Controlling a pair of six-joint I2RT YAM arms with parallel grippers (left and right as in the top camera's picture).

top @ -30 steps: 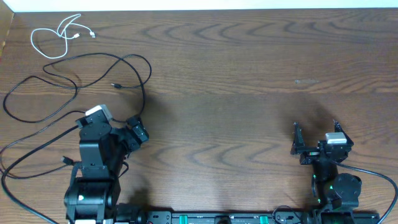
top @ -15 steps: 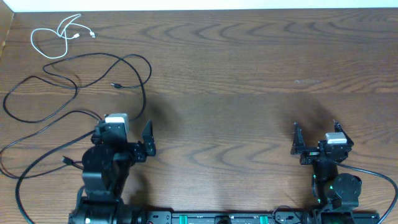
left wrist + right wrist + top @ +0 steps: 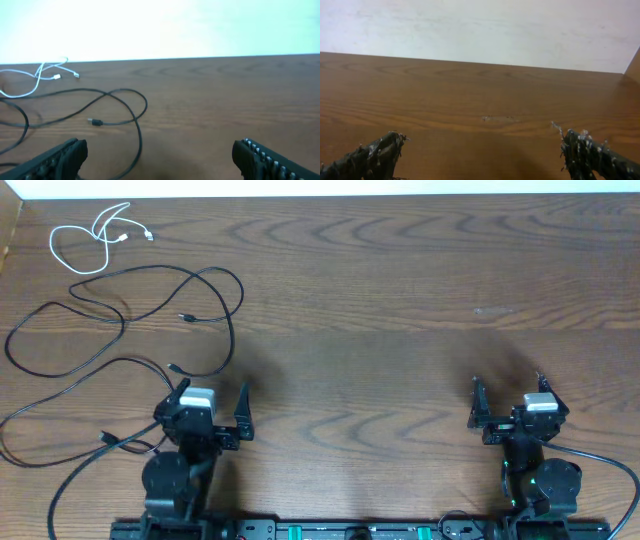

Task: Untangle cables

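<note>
Cables lie on the far left part of a brown wooden table, well apart from both robot arms' fingers. A short white cable is curled in small loops in the far left corner, its two small plugs lying side by side. Just nearer the robot, long black cables spread in wide, overlapping loops. One small black plug rests inside a loop, and the nearest strands run close past the left arm's base.

A dark rail along the near edge carries small green markings, too small to read.

Both arms sit folded low over the near edge and face the far side. The left gripper is near the table's left side, with its two fingers spread wide apart and nothing between them. From the left wrist camera, the left gripper frames a black loop and the white cable beyond it.

The right gripper is near the table's right side, fingers also wide apart around nothing. From its own wrist camera, the right gripper looks over bare wood with one small pale scuff, towards a white wall. A thick black wire trails from the right arm's wrist.
</note>
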